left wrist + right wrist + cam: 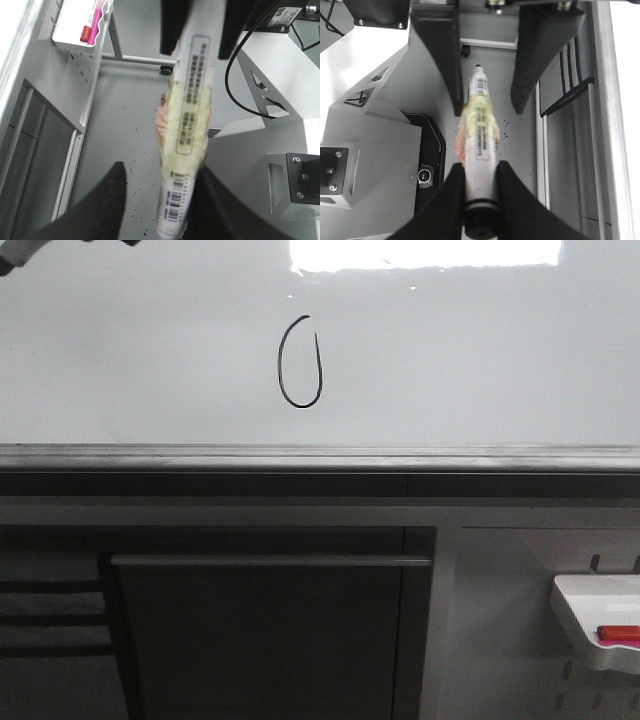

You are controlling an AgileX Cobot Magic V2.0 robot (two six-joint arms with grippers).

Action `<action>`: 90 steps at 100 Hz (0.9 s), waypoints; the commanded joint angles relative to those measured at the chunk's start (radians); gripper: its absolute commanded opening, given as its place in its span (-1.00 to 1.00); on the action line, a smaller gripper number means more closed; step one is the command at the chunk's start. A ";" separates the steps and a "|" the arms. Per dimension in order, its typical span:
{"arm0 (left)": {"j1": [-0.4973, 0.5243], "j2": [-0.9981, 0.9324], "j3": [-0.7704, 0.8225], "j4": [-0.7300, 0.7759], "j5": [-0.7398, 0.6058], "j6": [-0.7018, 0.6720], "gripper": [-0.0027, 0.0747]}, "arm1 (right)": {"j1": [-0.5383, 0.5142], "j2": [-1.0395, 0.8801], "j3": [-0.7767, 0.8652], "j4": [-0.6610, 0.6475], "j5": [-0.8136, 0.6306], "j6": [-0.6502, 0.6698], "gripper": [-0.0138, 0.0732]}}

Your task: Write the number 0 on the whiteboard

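The thin black hand-drawn number 0 (299, 362), a narrow oval with a small gap at its top, stands on the large glossy pale grey-white whiteboard (480, 360), above the grey metal rail (320, 456) along the board's lower edge. Only the end of a marker and bits of black gripper fingers show in the front view beside it.

In the right wrist view, the right gripper (480, 172) has its 2 black fingers (451, 187) closed on a white marker with yellowed tape around its barrel (479, 135); the marker runs out past the fingertips, its dark tip pointing away from the wrist.

In the left wrist view, the left gripper (161, 187) stands with its fingers spread either side of the same taped white marker (190, 120). The barrel touches 1 finger; whether the other finger touches it I cannot tell.

A small white plastic tray (70, 37) holding a red and pink item (90, 25) lies well beyond the left fingertips.
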 commanded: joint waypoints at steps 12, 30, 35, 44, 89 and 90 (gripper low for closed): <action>-0.009 -0.019 -0.034 -0.057 -0.019 0.000 -0.76 | 0.002 -0.030 -0.026 0.039 0.039 -0.003 -0.67; -0.009 -0.019 -0.034 -0.057 -0.019 0.000 -0.94 | 0.002 -0.030 -0.026 0.040 0.039 -0.003 -0.65; -0.009 -0.019 -0.034 -0.057 -0.019 0.000 -0.96 | 0.002 -0.030 -0.026 0.040 0.039 -0.003 -0.58; -0.009 -0.019 -0.034 -0.057 -0.019 0.000 -0.96 | 0.002 -0.030 -0.026 0.040 0.041 -0.003 -0.29; 0.086 -0.023 -0.032 0.228 -0.325 -0.323 -0.96 | -0.127 -0.116 -0.020 -0.119 0.053 0.212 0.20; 0.096 -0.023 -0.030 0.237 -0.334 -0.334 -0.96 | -0.132 -0.119 -0.017 -0.119 0.053 0.215 0.20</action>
